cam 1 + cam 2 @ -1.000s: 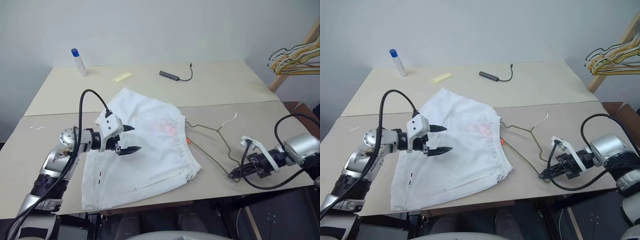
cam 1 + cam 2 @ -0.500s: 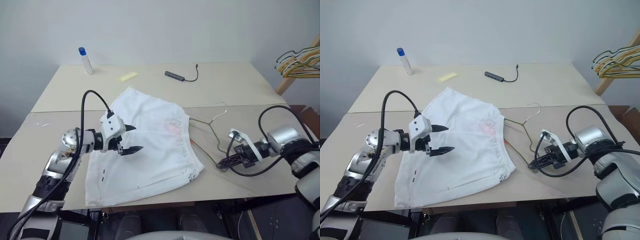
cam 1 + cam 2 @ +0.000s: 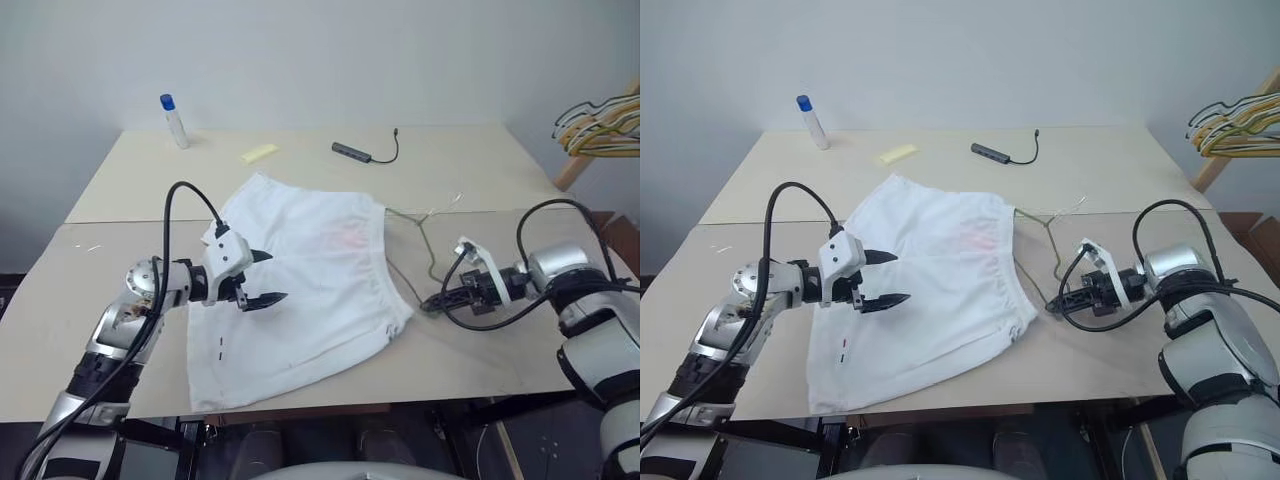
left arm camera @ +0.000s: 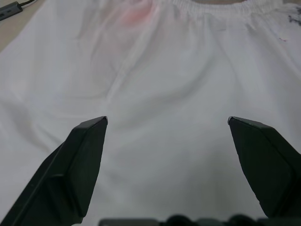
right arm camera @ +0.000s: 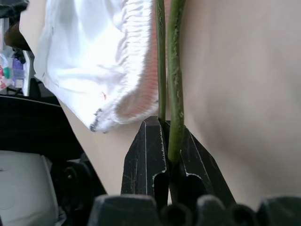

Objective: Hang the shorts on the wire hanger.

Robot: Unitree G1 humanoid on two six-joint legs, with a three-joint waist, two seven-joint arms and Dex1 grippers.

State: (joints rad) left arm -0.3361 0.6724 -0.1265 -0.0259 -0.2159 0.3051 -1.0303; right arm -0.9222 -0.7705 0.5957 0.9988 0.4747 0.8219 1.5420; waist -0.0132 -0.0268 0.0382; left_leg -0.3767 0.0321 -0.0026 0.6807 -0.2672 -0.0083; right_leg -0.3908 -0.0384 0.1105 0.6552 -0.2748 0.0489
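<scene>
The white shorts [image 3: 310,290] lie flat on the table, with the elastic waistband facing right and a faint pink stain [image 4: 134,16] near the waist. The thin olive wire hanger [image 3: 432,262] lies against the waistband with its hook [image 3: 447,206] pointing away from me. Its left end is hidden at the cloth's edge, either under or inside it. My right gripper [image 3: 432,302] is shut on the hanger's near corner, and the wire [image 5: 175,94] runs between its fingers. My left gripper [image 3: 262,278] hovers open over the left leg of the shorts [image 4: 164,94], holding nothing.
At the far side of the table stand a white bottle with a blue cap [image 3: 175,120], a yellow note [image 3: 259,152] and a dark adapter with a cable [image 3: 355,151]. A bunch of yellow and dark hangers [image 3: 600,125] hangs off the table's right side.
My right gripper has carried the hanger leftward, up against the waistband, and the waist edge has been nudged slightly away from me. The left gripper has stayed put and open.
</scene>
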